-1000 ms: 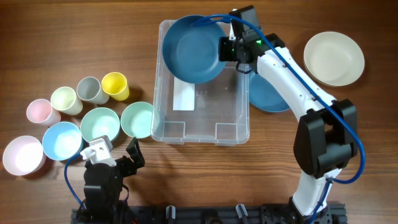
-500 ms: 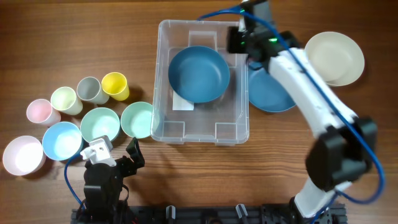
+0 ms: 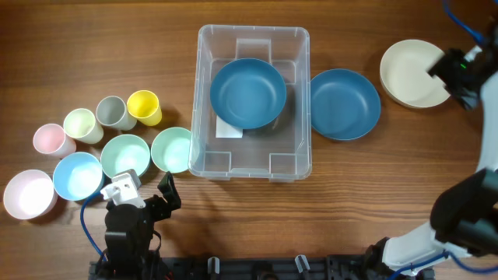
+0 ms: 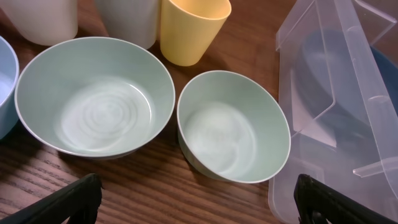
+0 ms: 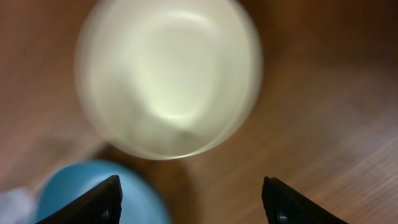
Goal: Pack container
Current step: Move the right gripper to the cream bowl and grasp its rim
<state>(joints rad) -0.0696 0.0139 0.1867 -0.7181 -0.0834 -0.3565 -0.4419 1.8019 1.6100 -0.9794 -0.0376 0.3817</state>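
The clear container [image 3: 305, 152] stands mid-table with a white label on its base and a dark blue bowl [image 3: 247, 92] resting inside it. A second dark blue bowl [image 3: 345, 103] lies on the table just right of the bin. My right gripper [image 3: 453, 78] hovers at the far right above a cream bowl [image 3: 411, 74]. In the blurred right wrist view it [image 5: 193, 205] is open and empty, the cream bowl [image 5: 168, 74] ahead of it. My left gripper [image 4: 199, 208] is open and empty near the front edge, facing two mint bowls and the container's corner [image 4: 348, 93].
Left of the bin stand a yellow cup [image 3: 144, 107], a grey cup [image 3: 113, 113], a pale green cup [image 3: 82, 124] and a pink cup [image 3: 50, 140]. Nearer the front are two mint bowls [image 3: 124, 154] [image 3: 171, 149], a light blue bowl [image 3: 78, 176] and a pink bowl [image 3: 29, 194].
The right gripper opened and let the dark blue bowl down into the container, then swung right to above the cream bowl. The left arm has not moved.
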